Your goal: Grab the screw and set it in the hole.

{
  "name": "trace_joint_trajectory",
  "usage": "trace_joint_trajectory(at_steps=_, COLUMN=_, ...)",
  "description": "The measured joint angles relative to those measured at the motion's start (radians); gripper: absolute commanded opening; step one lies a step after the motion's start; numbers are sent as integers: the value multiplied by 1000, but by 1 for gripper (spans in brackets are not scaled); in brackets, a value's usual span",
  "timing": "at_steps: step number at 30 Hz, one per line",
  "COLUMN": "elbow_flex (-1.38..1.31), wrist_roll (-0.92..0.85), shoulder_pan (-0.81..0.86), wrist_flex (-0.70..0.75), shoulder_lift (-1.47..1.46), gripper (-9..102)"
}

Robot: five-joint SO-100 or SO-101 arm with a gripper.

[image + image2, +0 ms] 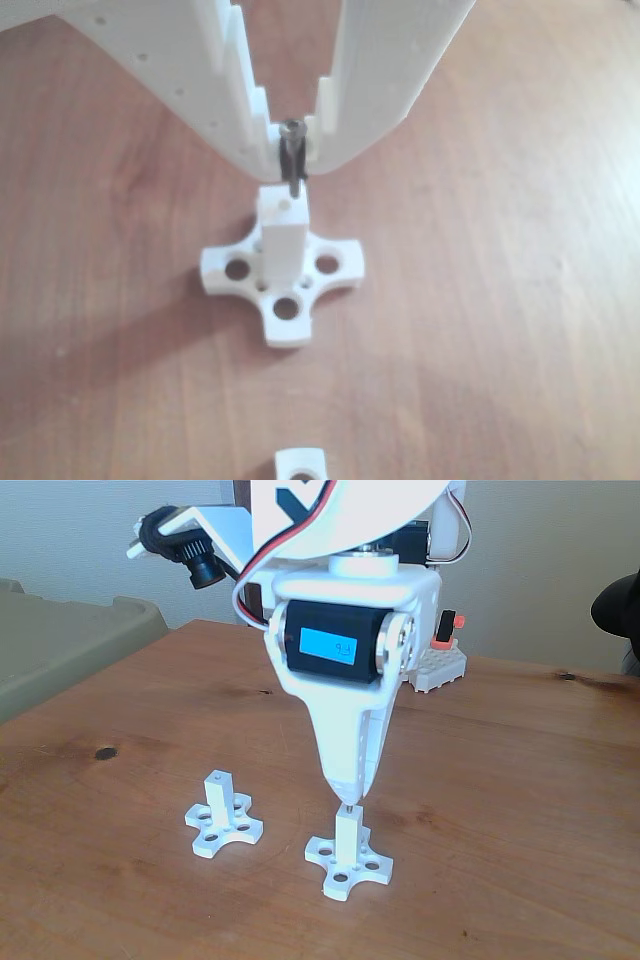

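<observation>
other: close, rides arm, looks down | fixed: front, raised, looks down at a slant | shared: post

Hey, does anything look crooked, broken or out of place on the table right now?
Nothing stands out. The screw hangs upright in the gripper, just above the post and its hole. Both posts stand straight on the table; the second post is off to the left in the fixed view.
</observation>
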Motion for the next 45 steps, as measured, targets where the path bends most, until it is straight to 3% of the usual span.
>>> trace_joint_trajectory(at_steps=45, elbow_flex=14, wrist_roll=0, shoulder_pan=0, wrist_flex=-12, shoulder_lift=-18, gripper=-3)
